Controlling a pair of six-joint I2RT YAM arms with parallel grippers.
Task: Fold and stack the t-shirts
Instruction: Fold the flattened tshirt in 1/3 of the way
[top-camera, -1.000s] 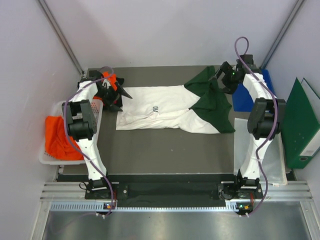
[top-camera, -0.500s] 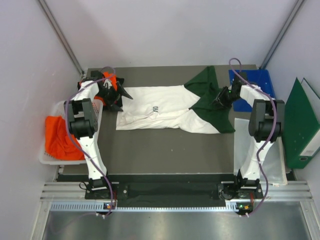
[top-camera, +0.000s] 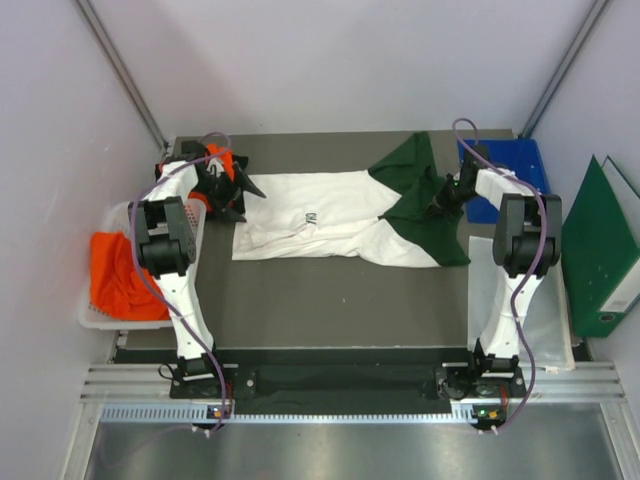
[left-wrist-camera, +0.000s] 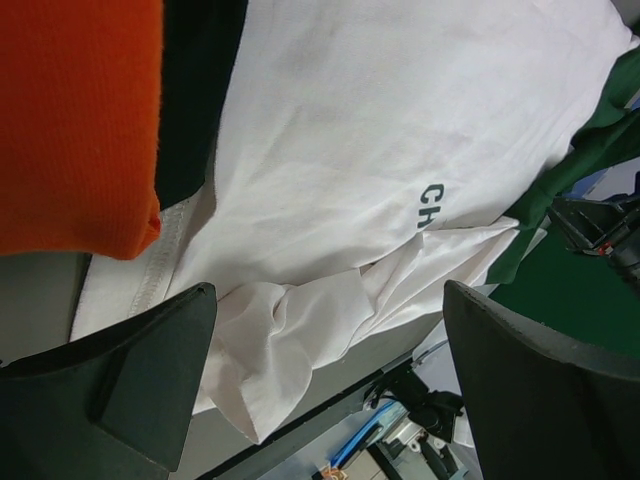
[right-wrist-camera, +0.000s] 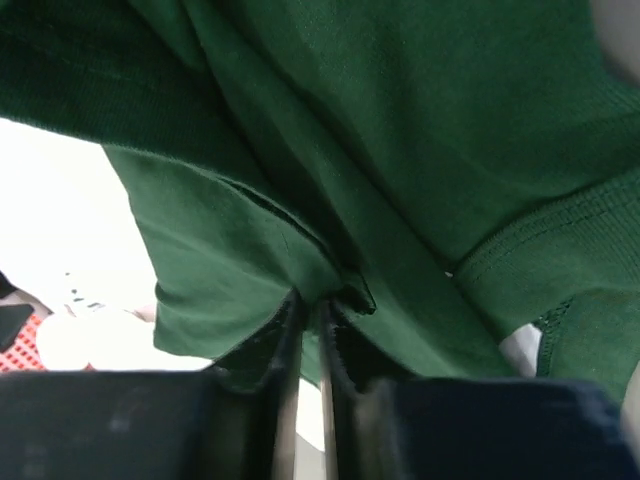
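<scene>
pinching green sleeve (right-wrist-camera: 400, 150) fold, right gripper (right-wrist-camera: 310, 322); left gripper (left-wrist-camera: 325, 350) agape.

One t-shirt (right-wrist-camera: 400, 150): dark green cloth, creased, across most of frame; white portion (right-wrist-camera: 50, 210) at 9 o'clock; stitched sleeve hem (right-wrist-camera: 560, 270), curved, at 4 o'clock. At 6 o'clock, right gripper (right-wrist-camera: 312, 315), dark fingers (right-wrist-camera: 255, 365) nearly together, pinching a raised green fold. Blurred red patch (right-wrist-camera: 18, 352) at 8 o'clock, not identifiable.
</scene>
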